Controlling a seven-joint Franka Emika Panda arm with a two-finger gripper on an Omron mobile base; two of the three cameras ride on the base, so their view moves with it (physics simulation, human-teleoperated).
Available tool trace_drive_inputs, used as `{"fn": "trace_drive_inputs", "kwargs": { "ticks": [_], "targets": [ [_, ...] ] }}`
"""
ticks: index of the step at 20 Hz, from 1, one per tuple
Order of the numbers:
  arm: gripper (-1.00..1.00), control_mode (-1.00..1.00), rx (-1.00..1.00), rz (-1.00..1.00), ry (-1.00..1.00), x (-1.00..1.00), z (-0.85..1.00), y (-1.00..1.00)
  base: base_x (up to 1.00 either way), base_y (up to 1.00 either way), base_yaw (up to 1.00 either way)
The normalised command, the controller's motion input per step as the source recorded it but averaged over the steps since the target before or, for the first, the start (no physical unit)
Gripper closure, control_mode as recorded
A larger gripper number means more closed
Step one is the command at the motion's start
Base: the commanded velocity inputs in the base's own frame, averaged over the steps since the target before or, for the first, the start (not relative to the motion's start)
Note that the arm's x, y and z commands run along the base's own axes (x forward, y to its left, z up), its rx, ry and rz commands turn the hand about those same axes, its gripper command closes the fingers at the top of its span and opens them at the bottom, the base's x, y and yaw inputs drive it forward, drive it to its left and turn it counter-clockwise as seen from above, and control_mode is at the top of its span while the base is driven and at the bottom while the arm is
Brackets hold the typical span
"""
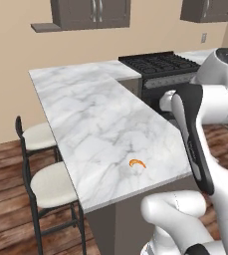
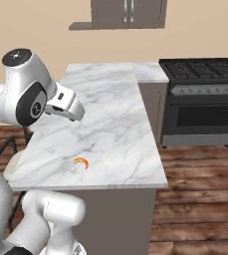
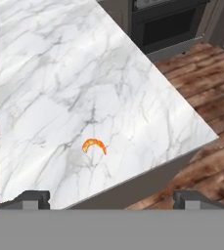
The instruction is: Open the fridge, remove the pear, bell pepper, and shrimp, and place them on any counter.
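An orange, curved shrimp lies on the white marble counter, near its front end. My gripper hangs open above and in front of that end, looking down at the shrimp. Its two dark fingertips stand wide apart with nothing between them. The arm's white hand section is in front of the counter's front end. The fridge, the pear and the bell pepper are out of view.
A black stove with an oven stands past the counter's far right corner. Two cushioned stools sit along the counter's left side. Wood floor lies to the right. Dark wall cabinets hang on the back wall.
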Motion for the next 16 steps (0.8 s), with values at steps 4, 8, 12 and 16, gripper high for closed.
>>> {"fn": "trace_drive_inputs", "kwargs": {
  "ticks": [4, 8, 12, 16],
  "targets": [
    [-1.00, -1.00, 0.00, 0.00, 0.00, -0.02, 0.00, 0.00, 0.00, 0.00, 0.00],
    [-1.00, 1.00, 0.00, 0.00, 0.00, 0.00, 0.00, 0.00, -0.20, -0.13, -0.01],
    [-1.00, 1.00, 0.00, 0.00, 0.00, 0.00, 0.00, 0.00, -0.80, -0.63, -0.31],
    [-1.00, 1.00, 0.00, 0.00, 0.00, 0.00, 0.00, 0.00, -0.42, -0.46, -0.72]
  ]
}}
